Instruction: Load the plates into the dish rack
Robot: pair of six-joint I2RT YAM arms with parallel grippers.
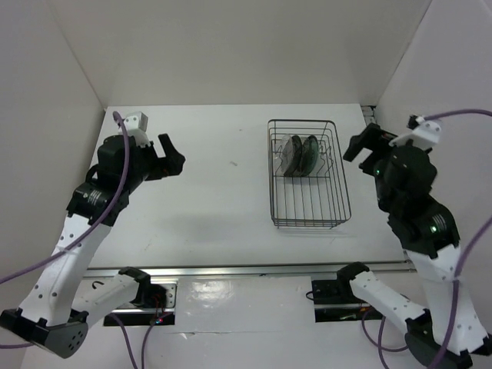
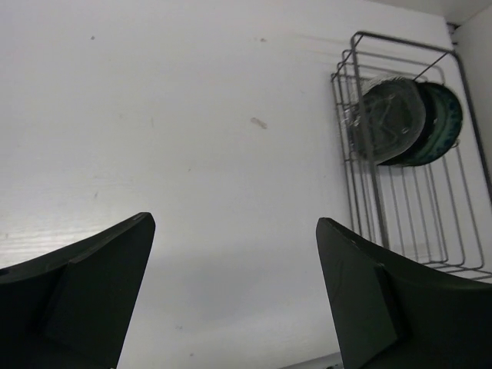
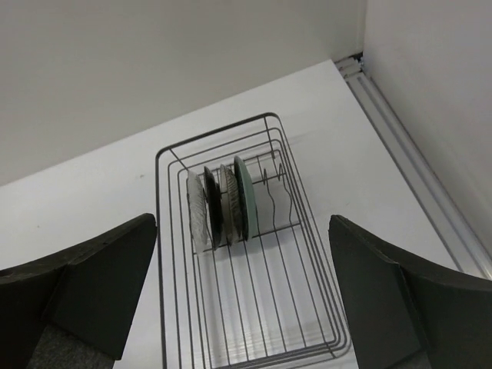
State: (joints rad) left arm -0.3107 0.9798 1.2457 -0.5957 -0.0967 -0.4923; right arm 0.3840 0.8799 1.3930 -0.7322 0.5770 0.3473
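The dark wire dish rack (image 1: 310, 224) stands right of the table's middle. Four plates (image 1: 300, 154) stand upright on edge, side by side, in its far end. In the right wrist view they are, left to right, the clear one (image 3: 197, 219), the black one (image 3: 213, 206), the beige speckled one (image 3: 229, 201) and the green one (image 3: 247, 197). The left wrist view shows the rack (image 2: 361, 192) from its left side, with the clear plate (image 2: 392, 119) in front. My left gripper (image 1: 174, 154) is open and empty over bare table, left of the rack. My right gripper (image 1: 355, 147) is open and empty, raised just right of the rack.
White walls enclose the table on the left, back and right. A metal rail (image 3: 407, 169) runs along the right wall's foot. Another rail (image 1: 246, 270) runs along the table's near edge. A small mark (image 2: 258, 122) lies on the table.
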